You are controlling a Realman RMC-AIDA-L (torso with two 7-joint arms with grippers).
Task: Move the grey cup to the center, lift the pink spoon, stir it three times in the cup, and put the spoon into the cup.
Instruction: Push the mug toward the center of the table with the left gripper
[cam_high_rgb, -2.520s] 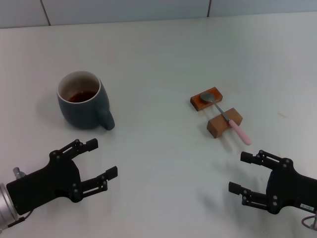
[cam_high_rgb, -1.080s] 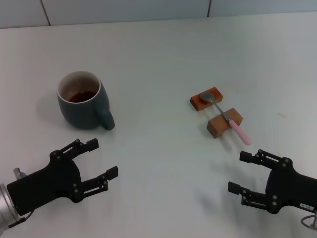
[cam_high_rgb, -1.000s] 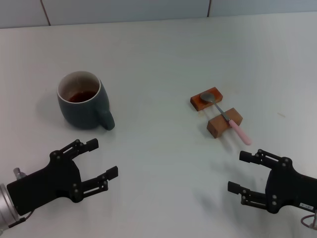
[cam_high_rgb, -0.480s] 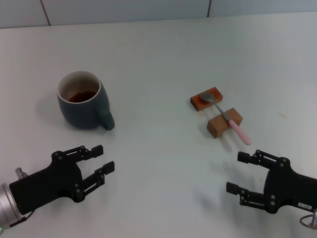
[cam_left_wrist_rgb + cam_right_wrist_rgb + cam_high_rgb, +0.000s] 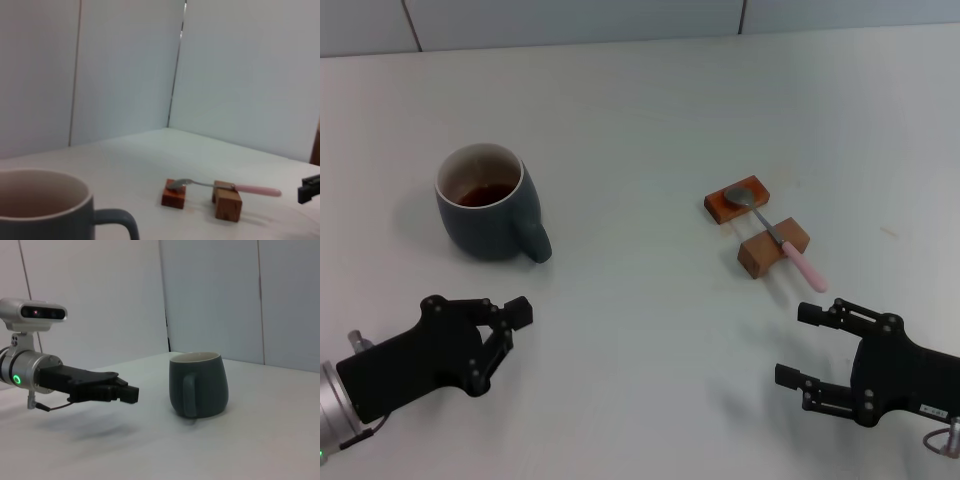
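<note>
Grey cup [image 5: 487, 206] on bench [image 5: 640, 110], apart from closed left gripper [image 5: 510, 322]; right gripper [image 5: 802, 345] spread, empty.

Left end effector [image 5: 510, 322]: low, near side, fingers closed together.
Right end effector [image 5: 807, 345]: low, near side, fingers spread.

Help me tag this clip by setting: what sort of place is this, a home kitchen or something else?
Probably a lab or test bench rather than a kitchen: a bare white table against plain white wall panels, with only a grey cup and a pink spoon staged on two wooden blocks.
</note>
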